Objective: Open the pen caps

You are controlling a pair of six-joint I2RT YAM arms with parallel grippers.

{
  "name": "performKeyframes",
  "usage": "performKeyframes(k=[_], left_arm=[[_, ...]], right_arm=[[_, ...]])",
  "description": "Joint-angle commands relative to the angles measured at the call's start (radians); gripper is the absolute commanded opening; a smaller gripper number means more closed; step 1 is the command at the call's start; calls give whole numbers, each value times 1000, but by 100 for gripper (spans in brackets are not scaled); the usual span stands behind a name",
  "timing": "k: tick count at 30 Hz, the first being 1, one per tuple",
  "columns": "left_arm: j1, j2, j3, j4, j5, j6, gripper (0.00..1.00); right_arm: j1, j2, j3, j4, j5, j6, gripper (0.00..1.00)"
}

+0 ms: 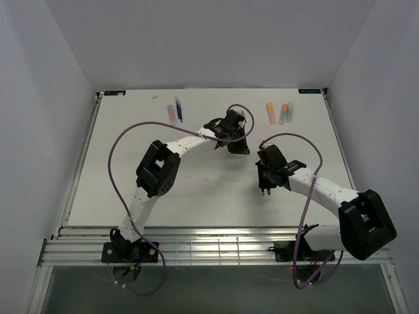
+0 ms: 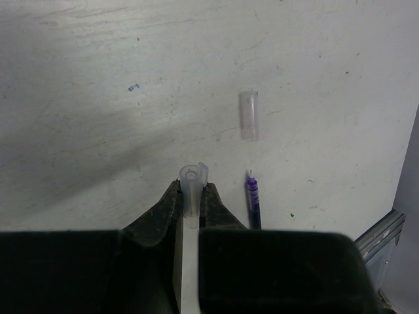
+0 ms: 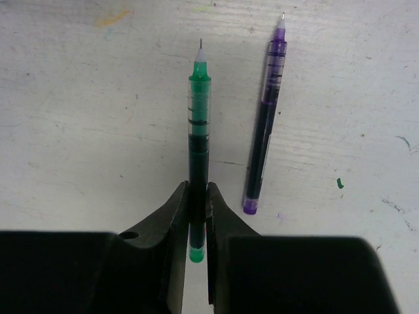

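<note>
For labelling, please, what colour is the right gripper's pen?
Green pen, best in right wrist view.

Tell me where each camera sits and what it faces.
Top external: above, behind the bases, looking down on the table; both arms show.
Left wrist: looks down past the left gripper, shut on a cap.
Right wrist: looks down past the right gripper, shut on a green pen.
Shared: both wrist views show a purple pen.

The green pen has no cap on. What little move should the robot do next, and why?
Probably set the green pen down beside the purple pen and open the right end effector: its tip is bare, and the left end effector holds a clear cap.
</note>
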Motion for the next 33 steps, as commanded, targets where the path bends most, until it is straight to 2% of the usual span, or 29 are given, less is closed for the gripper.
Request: performKeyframes(k=[1,6,16,24,33], left_arm=[[-10,1,83,-56,3,18,0],[-25,65,172,-108,2,18,0],[-28,87,180,-108,-4,10,0],[-25,99,171,-105,-4,9,0],[-3,78,140,-100,5,16,0]], right_arm=[[-5,14,32,7,53,-27,8],[-10,58,25,39,47,-33,8],[-10,113,22,100,1,-21,8],[-10,144,9,125,-8,-7,18],[-8,176,3,145,-2,8,24]])
